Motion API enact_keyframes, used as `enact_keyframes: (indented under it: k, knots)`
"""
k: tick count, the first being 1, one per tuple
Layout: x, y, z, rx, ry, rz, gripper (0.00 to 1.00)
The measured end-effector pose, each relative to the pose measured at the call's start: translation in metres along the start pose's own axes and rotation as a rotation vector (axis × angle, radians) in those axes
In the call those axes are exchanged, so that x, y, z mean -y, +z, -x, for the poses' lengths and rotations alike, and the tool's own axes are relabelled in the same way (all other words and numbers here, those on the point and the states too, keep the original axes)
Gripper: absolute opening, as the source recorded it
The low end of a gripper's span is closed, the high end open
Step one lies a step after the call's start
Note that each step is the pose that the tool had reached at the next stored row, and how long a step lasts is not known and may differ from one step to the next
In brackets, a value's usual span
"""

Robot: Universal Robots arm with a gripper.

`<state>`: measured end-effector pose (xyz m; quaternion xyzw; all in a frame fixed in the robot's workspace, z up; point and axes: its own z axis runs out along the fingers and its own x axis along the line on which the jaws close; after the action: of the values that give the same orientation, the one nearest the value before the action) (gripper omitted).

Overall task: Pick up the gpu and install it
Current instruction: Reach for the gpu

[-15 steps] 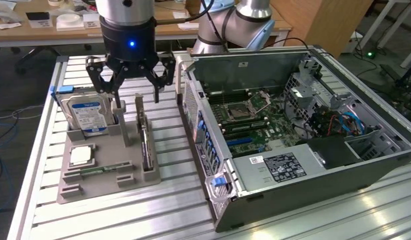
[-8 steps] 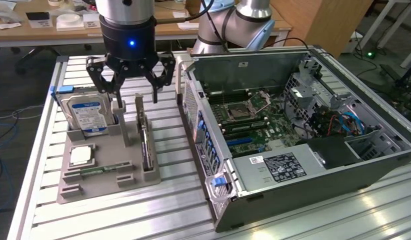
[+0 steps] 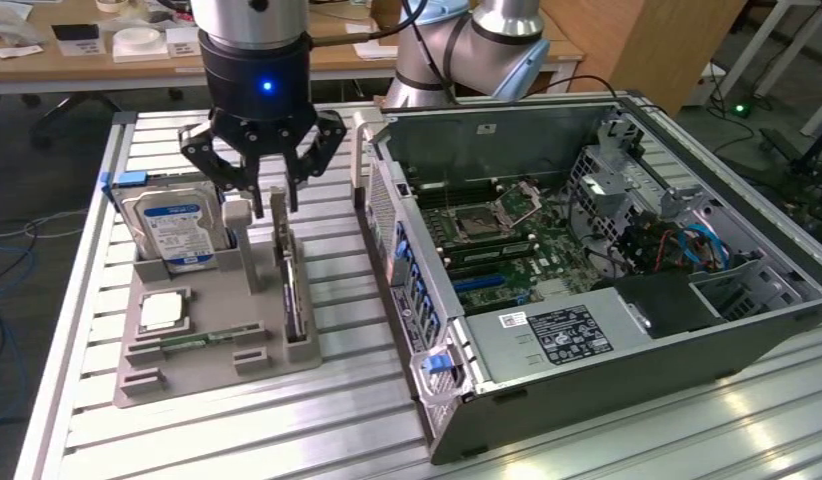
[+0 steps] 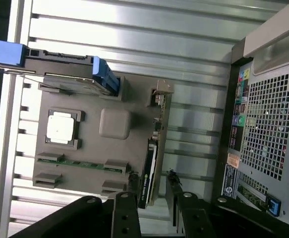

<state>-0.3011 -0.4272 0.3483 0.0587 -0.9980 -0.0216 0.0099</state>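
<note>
The gpu (image 3: 288,292) stands on its long edge in the slot at the right side of a grey holder (image 3: 204,375) on the slatted table. In the wrist view the gpu (image 4: 153,148) shows edge-on, dark with a pale metal bracket at its far end. My gripper (image 3: 275,208) hangs straight down over the card's far end. Its fingers (image 4: 133,187) straddle the card, one on each side, and a gap still shows beside the card. The gripper (image 4: 151,184) is open and the card rests in its slot.
The holder also carries a silver hard drive (image 3: 171,228) upright at the back, a processor chip (image 3: 162,312) and a green memory stick (image 3: 198,340). An open computer case (image 3: 585,260) lies close on the exterior view's right, its motherboard (image 3: 498,235) exposed.
</note>
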Motion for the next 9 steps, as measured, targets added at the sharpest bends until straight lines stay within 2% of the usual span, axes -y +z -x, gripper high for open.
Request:
enact_keyframes:
  k: [1, 4, 5, 7, 9]
  knots:
    - [0.0, 0.0, 0.0, -0.0002, -0.003, 0.0, 0.39]
    - [0.0, 0.0, 0.0, -0.0002, -0.001, 0.0, 0.22]
    - [0.0, 0.0001, 0.0, 0.0003, 0.009, 0.0002, 0.22]
    - [0.0, 0.0003, 0.0, 0.0018, 0.042, 0.0008, 0.1]
    - [0.0, 0.0005, -0.0001, 0.0027, 0.064, 0.0011, 0.11]
